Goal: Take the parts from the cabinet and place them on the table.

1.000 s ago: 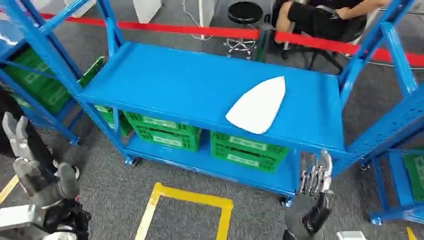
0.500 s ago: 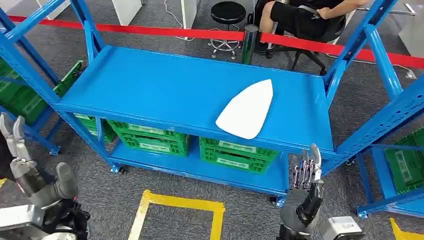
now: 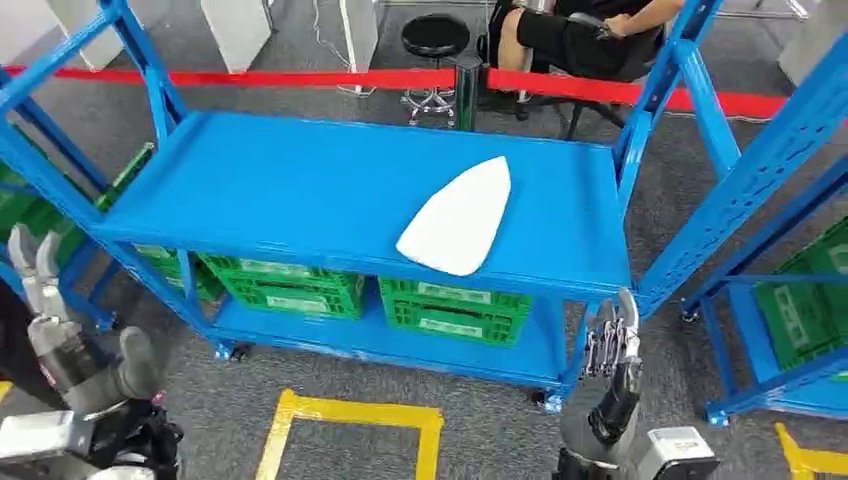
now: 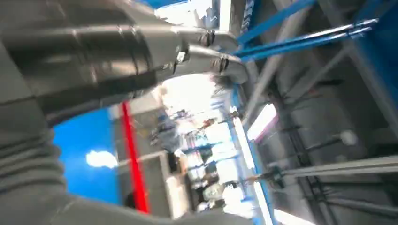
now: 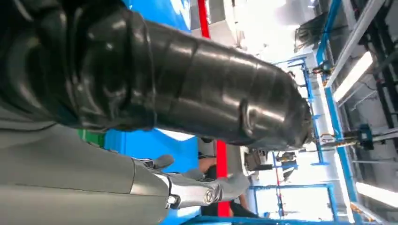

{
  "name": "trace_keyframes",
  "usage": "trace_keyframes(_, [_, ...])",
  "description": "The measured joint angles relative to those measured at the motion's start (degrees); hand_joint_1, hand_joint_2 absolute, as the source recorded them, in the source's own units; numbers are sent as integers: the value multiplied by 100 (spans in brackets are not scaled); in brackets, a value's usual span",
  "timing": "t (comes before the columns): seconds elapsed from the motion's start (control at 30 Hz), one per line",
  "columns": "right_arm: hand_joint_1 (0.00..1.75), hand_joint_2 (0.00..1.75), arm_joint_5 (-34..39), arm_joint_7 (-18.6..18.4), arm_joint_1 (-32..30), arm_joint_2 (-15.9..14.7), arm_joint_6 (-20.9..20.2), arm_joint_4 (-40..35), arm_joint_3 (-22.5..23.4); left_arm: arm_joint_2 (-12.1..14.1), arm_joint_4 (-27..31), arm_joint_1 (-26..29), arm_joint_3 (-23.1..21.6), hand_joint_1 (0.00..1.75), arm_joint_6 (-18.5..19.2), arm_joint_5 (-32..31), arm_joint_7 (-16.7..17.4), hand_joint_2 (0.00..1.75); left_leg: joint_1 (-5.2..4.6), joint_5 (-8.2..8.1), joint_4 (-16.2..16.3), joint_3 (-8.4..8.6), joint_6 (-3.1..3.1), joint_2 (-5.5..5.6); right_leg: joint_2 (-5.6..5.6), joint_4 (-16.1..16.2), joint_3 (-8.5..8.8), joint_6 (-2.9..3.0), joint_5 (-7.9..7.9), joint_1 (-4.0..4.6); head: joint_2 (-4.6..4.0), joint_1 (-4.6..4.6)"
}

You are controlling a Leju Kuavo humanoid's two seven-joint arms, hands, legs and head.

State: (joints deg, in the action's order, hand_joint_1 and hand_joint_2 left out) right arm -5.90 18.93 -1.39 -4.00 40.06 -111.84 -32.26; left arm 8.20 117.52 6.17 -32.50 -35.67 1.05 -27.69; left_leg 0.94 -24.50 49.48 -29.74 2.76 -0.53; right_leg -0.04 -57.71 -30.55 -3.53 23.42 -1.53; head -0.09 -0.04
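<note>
1. Resting flat on the top shelf of the blue rack, the white part lies toward the right half, its rounded end near the front edge and its narrow end pointing toward the rear right corner.
2. The left robot hand is raised off the front left corner of the rack, fingers extended and apart, holding nothing.
3. The right robot hand is raised just below the front right corner of the top shelf, fingers upright and apart, holding nothing, clear of the white part.
4. Green crates occupy the lower shelf, side by side.
5. A yellow floor marking lies on the grey carpet in front of the rack.
6. Behind the rack run a red barrier tape, a black stool and a seated person.
</note>
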Motion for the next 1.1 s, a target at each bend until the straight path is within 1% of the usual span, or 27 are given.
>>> trace_keyframes(0.03, [0,0,-15,0,12,-7,0,11,-6,0,-2,-5,0,0,-15,7,-2,0,25,97,-118,159,31,-56,7,-65,42,19,113,-4,0,-15])
trace_keyframes(0.07, [0,0,-31,0,31,-7,0,11,-11,-2,0,-15,0,0,-15,22,2,0,47,119,-140,189,25,-57,20,-276,-32,15,367,1,0,0])
trace_keyframes(0.13, [0,0,-9,-26,11,-11,0,13,-11,-9,-11,5,-2,0,4,83,44,0,101,161,-117,146,-58,-62,23,-936,-361,-26,906,-41,0,70])
trace_keyframes(0.17, [0,0,-7,-35,-6,-15,0,13,-11,-13,-13,7,-2,0,4,94,44,0,142,171,-83,108,-106,-61,22,-1177,-484,-68,1056,-72,0,83])
trace_keyframes(0.2, [0,0,-50,-59,-1,-17,2,15,-13,-20,-17,6,-2,0,4,103,55,0,195,171,-24,119,-184,-60,17,-1155,-483,-135,1025,-110,0,87])
trace_keyframes(0.23, [0,0,-152,-91,14,-20,2,33,-22,-28,-26,10,-2,0,4,114,59,0,264,155,65,52,-283,-3,13,-868,-354,-219,846,-164,0,101])
trace_keyframes(0.3, [0,0,-361,-192,27,-20,0,46,-33,-31,-37,5,-7,0,4,116,59,0,420,70,360,-93,-498,63,78,81,67,-390,366,-305,0,98])
trace_keyframes(0.33, [0,0,-467,-244,27,-20,0,78,-35,-28,-42,7,-4,0,4,118,59,0,435,33,462,-184,-587,84,342,23,61,-490,597,-243,0,147])
trace_keyframes(0.37, [0,0,-540,-262,22,-22,0,87,-37,-28,-52,7,-4,0,4,120,72,0,426,2,639,-301,-674,104,279,-12,-75,-329,871,-216,0,276])
trace_keyframes(0.4, [0,0,-566,-286,4,-24,-2,96,-39,-33,-48,-6,-8,0,2,109,55,0,413,-22,769,-447,-699,164,252,-219,-40,-140,824,-234,0,261])
trace_keyframes(0.43, [0,0,-588,-302,-26,-20,0,96,-41,-35,-48,-12,-20,0,9,105,59,0,418,-43,840,-499,-714,171,185,-362,-167,-38,769,-217,0,100])
trace_keyframes(0.47, [0,0,-597,-304,-19,-18,-4,94,-48,-35,-46,-2,-20,0,0,103,57,0,434,-78,819,-492,-735,169,138,-436,-172,28,778,-207,0,51])
trace_keyframes(0.5, [0,0,-601,-302,4,-15,-4,90,-57,-35,-46,0,-17,0,0,105,59,0,453,-84,828,-529,-747,169,125,-429,-141,42,775,-185,0,6])
trace_keyframes(0.57, [0,0,-612,-302,42,-15,-4,90,-72,-35,-44,-17,-22,0,0,103,57,0,396,-247,1339,-818,-667,44,61,-380,-67,60,770,-137,0,-146])
trace_keyframes(0.63, [0,0,-612,-302,41,-15,-4,90,-96,-35,-44,-12,-20,0,0,103,57,0,290,-550,2346,-1399,-610,30,-20,-339,-38,78,775,-60,0,-262])
trace_keyframes(0.67, [0,0,-612,-302,41,-15,-4,90,-101,-35,-44,-6,-20,0,0,105,57,0,227,-629,2721,-1653,-553,31,-54,-326,-26,101,790,-7,0,-302])
trace_keyframes(0.7, [0,0,-612,-302,43,-15,-4,90,-103,-35,-44,-2,-22,0,0,103,57,0,165,-594,2827,-1768,-497,33,-85,-314,1,129,808,42,0,-328])
trace_keyframes(0.73, [0,0,-612,-302,43,-15,-4,92,-105,-35,-44,1,-20,0,0,103,57,0,95,-452,2687,-1736,-396,33,-115,-291,46,164,830,90,0,-349])
trace_keyframes(0.8, [0,0,-612,-302,53,-15,-7,92,-122,-35,-44,1,-20,0,-2,103,57,0,-96,78,1786,-1342,-92,-3,-188,-215,184,237,876,190,0,-378])
trace_keyframes(0.83, [0,0,-612,-302,59,-15,-7,92,-131,-35,-44,-3,-20,0,-2,103,57,0,-224,279,1287,-1111,77,-155,-219,-160,253,264,894,209,0,-393])
trace_keyframes(0.87, [0,0,-612,-302,58,-15,-7,92,-131,-35,-48,-13,-20,0,0,105,61,0,-277,92,1212,-1062,165,-332,-261,-115,305,266,903,272,0,-341])
trace_keyframes(0.9, [0,0,-612,-302,59,-15,-4,92,-131,-35,-39,-19,-22,0,0,103,52,0,-287,10,991,-1006,183,-337,-299,-79,299,258,911,274,0,-348])
trace_keyframes(0.97, [0,0,-612,-306,58,-15,-4,92,-133,-35,-44,-5,-22,0,-2,105,59,0,-288,127,986,-890,135,-190,-431,-1,261,209,946,264,0,-350])
trace_keyframes(1.0, [0,0,-612,-306,79,-15,-4,85,-136,-37,-37,-5,-22,0,0,101,55,0,-239,139,883,-821,116,-113,-500,21,465,165,984,303,0,-367])
trace_keyframes(1.03, [0,0,-612,-306,98,-17,-4,90,-133,-39,-42,2,-24,0,2,103,57,0,-195,171,811,-728,77,-71,-405,-26,421,144,1051,281,0,-356])
trace_keyframes(1.07, [0,0,-614,-304,108,-17,-4,90,-136,-39,-42,-14,-26,0,0,105,55,0,-185,171,771,-678,99,-14,-192,-236,325,106,1156,266,0,-293])
trace_keyframes(1.1, [0,0,-612,-306,116,-17,-2,90,-136,-39,-44,-19,-22,0,0,105,59,0,-186,170,763,-673,101,51,-82,-663,90,88,1338,233,0,-249])
